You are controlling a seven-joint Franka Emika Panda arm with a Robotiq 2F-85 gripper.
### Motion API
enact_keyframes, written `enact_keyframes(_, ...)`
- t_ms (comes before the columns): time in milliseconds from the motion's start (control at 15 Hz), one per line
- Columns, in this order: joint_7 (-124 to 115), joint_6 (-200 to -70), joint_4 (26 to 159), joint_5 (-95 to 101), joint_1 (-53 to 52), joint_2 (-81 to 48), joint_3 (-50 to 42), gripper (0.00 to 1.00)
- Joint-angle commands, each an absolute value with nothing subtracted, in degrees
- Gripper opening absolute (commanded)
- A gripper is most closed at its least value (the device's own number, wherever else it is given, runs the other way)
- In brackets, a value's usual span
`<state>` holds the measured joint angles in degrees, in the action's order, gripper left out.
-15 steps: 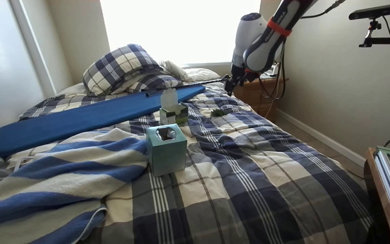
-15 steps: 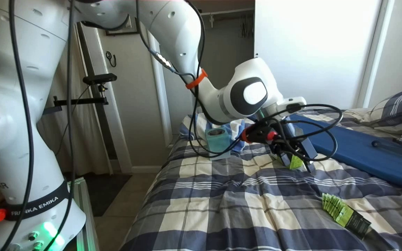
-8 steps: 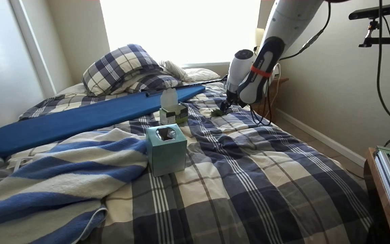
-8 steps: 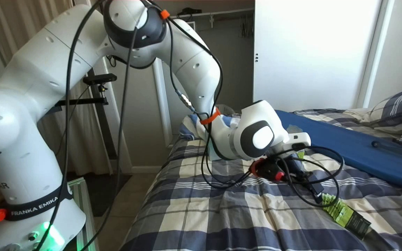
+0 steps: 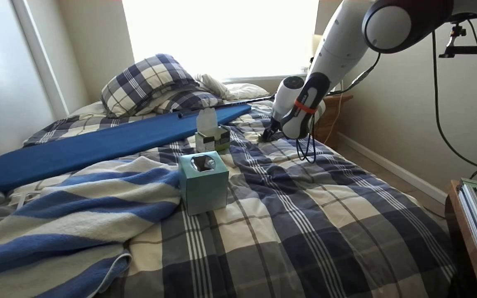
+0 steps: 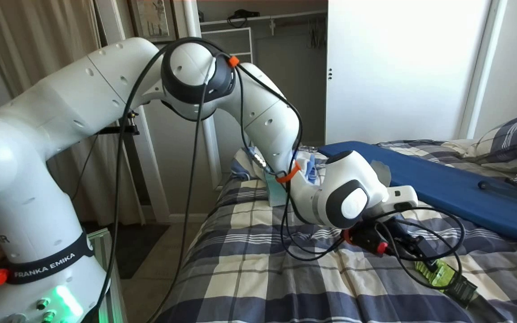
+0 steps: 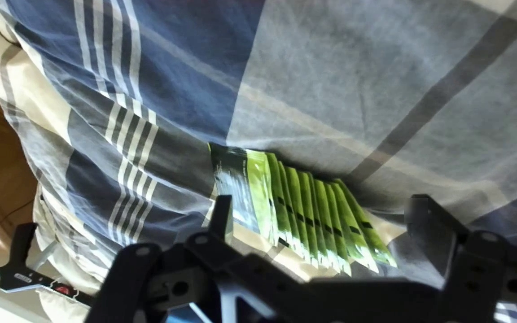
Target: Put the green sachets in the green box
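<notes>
Green sachets (image 7: 301,208) lie fanned, long axis toward the bed's edge (image 7: 8,89), dark end nearest it. Wrist view alone shows the gripper (image 7: 321,210) wide, sachets between its fingers (image 7: 422,220).

Beyond the teal box (image 5: 204,188) the pincer (image 5: 266,135) hangs low, perhaps touching bedding (image 5: 296,223).

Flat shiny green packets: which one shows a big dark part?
The leftmost green packet in the wrist view: its dark panel shows. The other packets show mostly green.

White rounded arm (image 6: 189,65), black cables (image 6: 126,106), orange straps (image 5: 305,107), FRANKA EMIKA lettering (image 6: 44,266), black end effector (image 7: 321,213).
</notes>
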<state>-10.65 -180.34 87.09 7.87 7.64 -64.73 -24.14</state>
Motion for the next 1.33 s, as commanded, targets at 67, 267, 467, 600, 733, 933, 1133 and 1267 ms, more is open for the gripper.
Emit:
enact_keyframes(67, -7.9, -179.4, 75.9, 4.1, 11.5, -71.3, -21.6, 1.00)
enact_keyframes(267, -7.7, -179.4, 72.1, 3.2, 13.1, -73.9, -20.7, 1.00)
enact_keyframes(467, -8.3, -178.1, 69.3, 2.2, 13.7, -75.8, -20.9, 1.00)
enact_keyframes(600, -8.3, -177.8, 67.8, 1.8, 14.3, -76.8, -20.6, 1.00)
enact_keyframes(733, -8.4, -177.8, 66.2, 1.4, 14.7, -77.7, -20.3, 0.74)
enact_keyframes(933, -8.6, -177.3, 64.5, 1.0, 14.9, -78.6, -20.2, 0.53)
enact_keyframes(1133, -9.2, -176.2, 63.5, 0.5, 14.3, -79.0, -20.7, 0.30)
enact_keyframes(1267, -10.2, -174.9, 63.0, 0.2, 13.5, -79.2, -21.7, 0.18)
